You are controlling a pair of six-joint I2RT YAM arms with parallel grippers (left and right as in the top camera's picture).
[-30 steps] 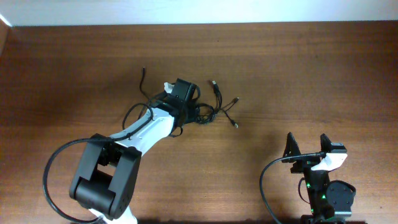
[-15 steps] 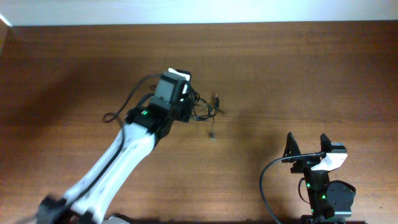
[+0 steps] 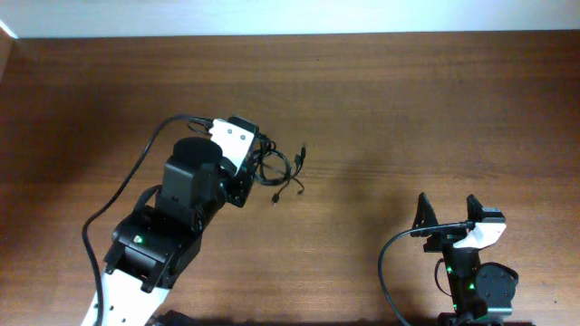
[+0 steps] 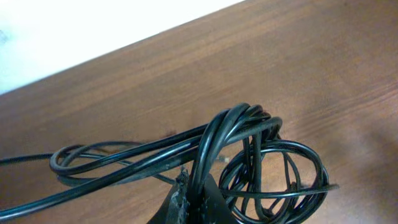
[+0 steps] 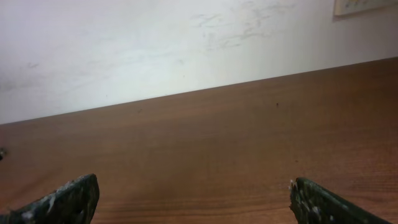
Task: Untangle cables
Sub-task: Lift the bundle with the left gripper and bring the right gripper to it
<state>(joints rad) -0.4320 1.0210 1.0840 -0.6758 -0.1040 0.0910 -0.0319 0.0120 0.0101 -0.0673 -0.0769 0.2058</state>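
The cables (image 3: 276, 167) are a tangled bundle of thin black cords hanging beside my left gripper (image 3: 246, 167), with plug ends (image 3: 301, 151) sticking out to the right. In the left wrist view the cables (image 4: 249, 155) loop over my left gripper (image 4: 202, 199), whose jaws are shut on several strands, lifting the bundle above the wooden table (image 4: 323, 56). My right gripper (image 3: 449, 215) sits at the front right, far from the cables. In the right wrist view it (image 5: 193, 199) is wide open and empty, its fingertips (image 5: 68, 196) at the frame's lower corners.
A thicker black wire (image 3: 136, 177) arcs from the left arm's body. Another thick wire (image 3: 390, 263) loops by the right arm's base (image 3: 476, 285). A white wall edge (image 3: 290, 16) runs along the table's far side.
My left arm has pulled back toward the front left and risen, carrying the cable bundle with it. The plug ends have shifted left. The right arm has not moved.
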